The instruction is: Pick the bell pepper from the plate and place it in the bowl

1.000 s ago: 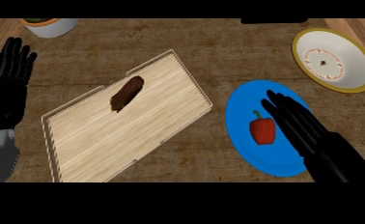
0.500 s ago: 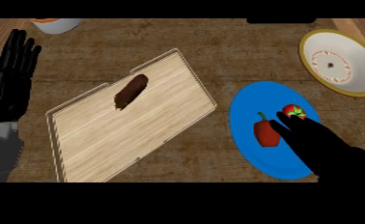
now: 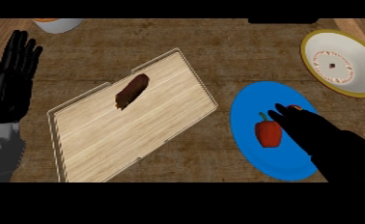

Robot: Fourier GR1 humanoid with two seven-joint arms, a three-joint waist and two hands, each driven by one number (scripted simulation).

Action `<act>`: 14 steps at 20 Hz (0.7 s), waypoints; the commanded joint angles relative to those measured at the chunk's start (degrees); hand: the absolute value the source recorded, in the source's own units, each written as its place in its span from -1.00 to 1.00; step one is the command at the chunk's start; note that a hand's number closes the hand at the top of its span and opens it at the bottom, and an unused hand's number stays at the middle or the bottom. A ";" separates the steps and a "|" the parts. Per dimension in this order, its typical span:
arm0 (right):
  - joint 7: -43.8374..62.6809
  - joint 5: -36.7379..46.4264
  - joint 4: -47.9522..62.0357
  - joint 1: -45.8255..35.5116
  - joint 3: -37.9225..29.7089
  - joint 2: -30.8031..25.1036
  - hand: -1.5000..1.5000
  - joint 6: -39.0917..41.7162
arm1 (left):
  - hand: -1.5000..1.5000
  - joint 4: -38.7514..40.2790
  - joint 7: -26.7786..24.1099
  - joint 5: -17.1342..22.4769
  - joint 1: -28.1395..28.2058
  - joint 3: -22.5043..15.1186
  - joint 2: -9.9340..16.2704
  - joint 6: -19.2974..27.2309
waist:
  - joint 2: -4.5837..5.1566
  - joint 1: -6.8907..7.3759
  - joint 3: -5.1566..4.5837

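Dim, even overhead light on the wooden counter point(image 3: 214, 49), faint soft shadows, no glare, no blur.

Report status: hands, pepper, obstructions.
Left hand open, resting at left edge. Right hand open beside bell pepper on blue plate. Bowl unobstructed.

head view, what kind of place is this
Most likely a kitchen counter set up for food prep. A wooden counter top carries a cutting board with a dark brown food item on it, a red bell pepper on a blue plate, and a yellow-rimmed bowl.
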 commanded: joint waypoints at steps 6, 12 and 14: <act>-5.57 10.42 13.56 -0.05 1.78 10.22 -1.00 3.31 | 0.00 0.92 -1.03 -2.79 -0.05 1.12 -2.95 -1.21 | 0.07 0.17 0.04; -13.78 20.12 19.29 4.67 1.44 13.29 -1.00 0.97 | 0.00 -3.16 1.28 -3.44 2.34 2.16 -3.28 -2.90 | 0.01 0.15 0.05; -16.90 19.53 17.84 7.35 -1.88 11.15 -1.00 2.18 | 0.00 -1.80 3.31 -2.67 -1.26 5.59 -1.09 -3.28 | -0.02 -0.15 0.05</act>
